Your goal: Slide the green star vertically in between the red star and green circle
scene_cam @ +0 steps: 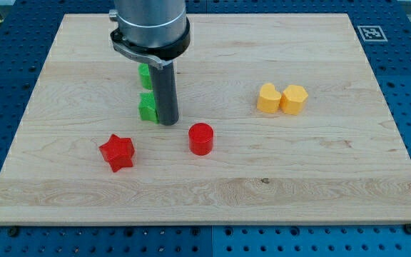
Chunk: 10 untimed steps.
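The green star (148, 107) lies left of centre on the wooden board (298, 164), partly hidden by my rod. My tip (168, 123) rests on the board right against the star's right side. The green circle (143, 76) is just above the star toward the view's top, partly hidden behind the arm, its shape hard to make out. The red star (117, 152) lies below and to the left of the green star.
A red cylinder (201, 138) stands just right of and below my tip. A yellow pentagon-like block (268, 98) and a yellow heart (295, 99) sit side by side on the right. The board's edges border a blue perforated table.
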Motion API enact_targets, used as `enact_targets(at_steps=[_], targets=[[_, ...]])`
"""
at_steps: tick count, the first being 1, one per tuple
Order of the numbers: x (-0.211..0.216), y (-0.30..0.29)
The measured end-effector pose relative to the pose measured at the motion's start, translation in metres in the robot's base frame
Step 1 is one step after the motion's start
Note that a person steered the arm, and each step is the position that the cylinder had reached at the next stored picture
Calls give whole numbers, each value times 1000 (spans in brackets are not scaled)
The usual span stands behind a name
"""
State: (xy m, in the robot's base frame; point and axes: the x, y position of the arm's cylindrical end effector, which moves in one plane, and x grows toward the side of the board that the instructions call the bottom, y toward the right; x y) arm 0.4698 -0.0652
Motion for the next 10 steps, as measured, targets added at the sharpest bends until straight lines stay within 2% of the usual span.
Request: enact_targets(at_steps=[1, 2, 5, 10], targets=[[20, -6], [20, -6], [0, -8], [-6, -60]])
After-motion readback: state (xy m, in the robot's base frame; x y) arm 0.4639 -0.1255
